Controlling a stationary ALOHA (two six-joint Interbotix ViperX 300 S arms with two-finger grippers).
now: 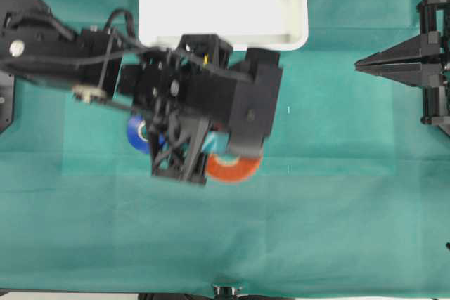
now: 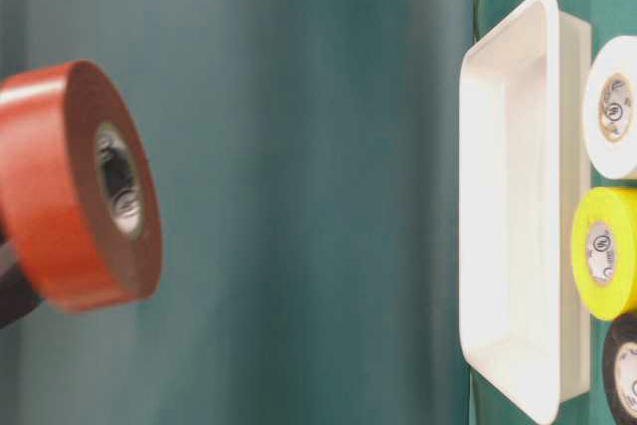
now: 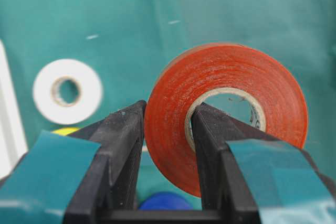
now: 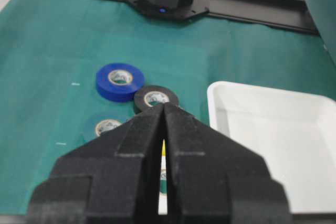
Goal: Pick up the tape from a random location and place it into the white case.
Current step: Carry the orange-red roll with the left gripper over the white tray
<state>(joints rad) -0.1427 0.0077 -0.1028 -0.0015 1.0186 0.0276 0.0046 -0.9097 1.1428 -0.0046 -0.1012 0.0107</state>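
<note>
Left end effector [image 3: 168, 129] is clamped on the orange-red roll of tape with the pale cardboard core [image 3: 226, 114]: one finger [image 3: 123, 145] on the outer face, the other through the core hole, pinching one wall of the ring. Roll is off the green-covered desk [image 1: 337, 230], held roughly flat; in the table-level view it hangs in the air with its core axis roughly upright and nothing under it. From overhead, the tape [image 1: 233, 166] peeks out below the black left arm, and the large shallow white plastic case with rounded corners and raised rim [image 1: 295, 5] lies toward the top of that view, its near rim just past the wrist housing. So the case sits beyond the tape, near but not under it; judging by this, the coming move is a carry toward the top of the overhead view until the roll is over the tray floor, then release. Left arm is clearly the nearer one. Right end effector [image 1: 365, 66] is parked well apart at the right edge, jaws together, holding nothing. Other rolls on the desk: blue one [image 1: 138, 135] partly under the left arm, plus white [image 3: 67, 91], yellow and black ones in other views. Risk, as I read it: roll released roughly flat could still clip the rim on landing.
</note>
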